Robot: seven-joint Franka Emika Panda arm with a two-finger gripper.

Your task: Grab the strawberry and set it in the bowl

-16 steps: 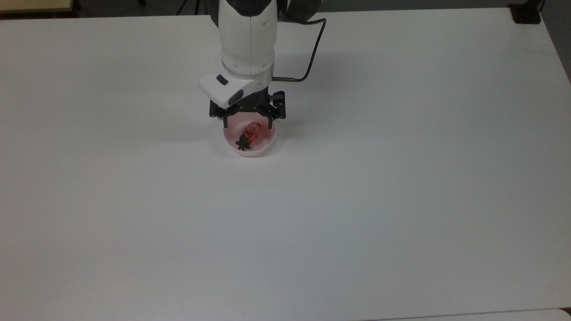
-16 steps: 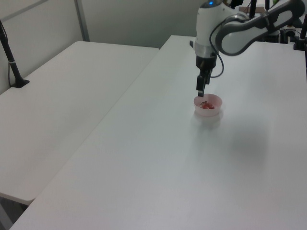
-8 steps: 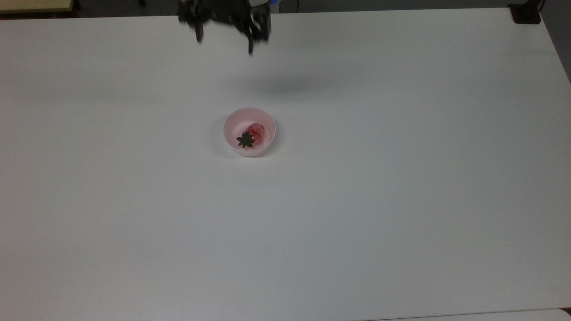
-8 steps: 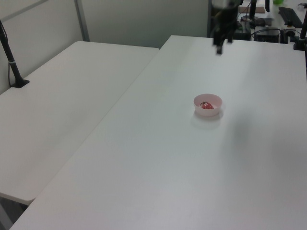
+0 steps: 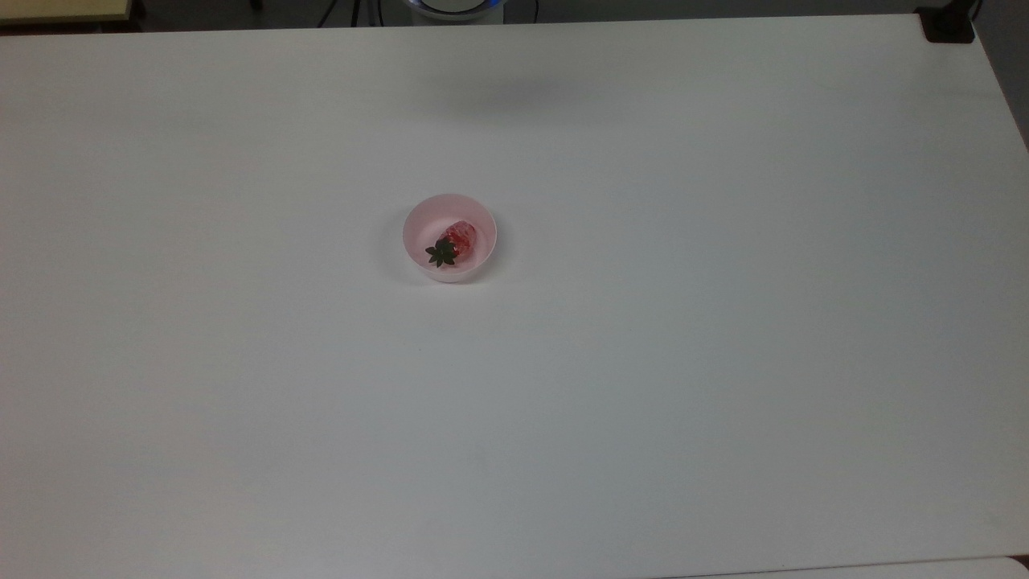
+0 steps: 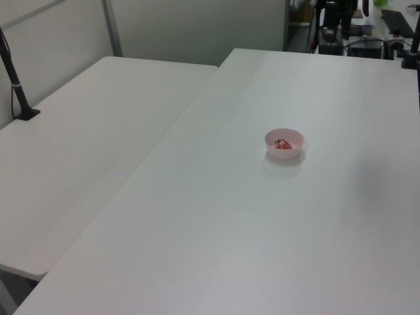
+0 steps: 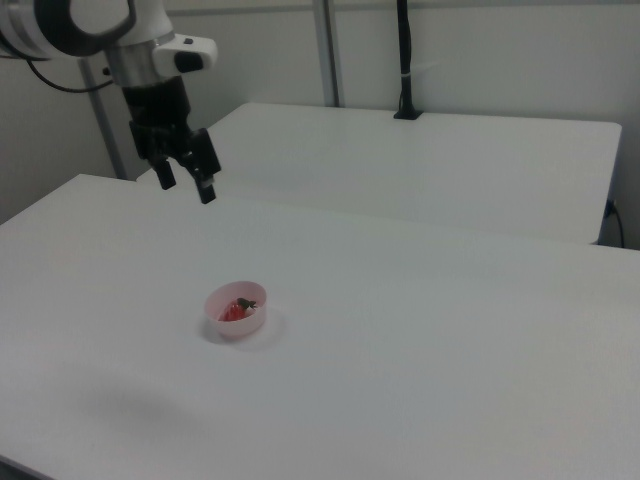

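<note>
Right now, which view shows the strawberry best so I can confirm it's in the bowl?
The top view: it looks straight down on the strawberry lying inside the bowl, red body and green cap both clear. In the left and right views the near wall partly hides it, so it reads as a red patch.

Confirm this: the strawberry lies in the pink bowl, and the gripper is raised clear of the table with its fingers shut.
Wrong on the fingers: the right view shows the gripper raised clear of the table with its fingers open. The strawberry does lie in the pink bowl.
</note>
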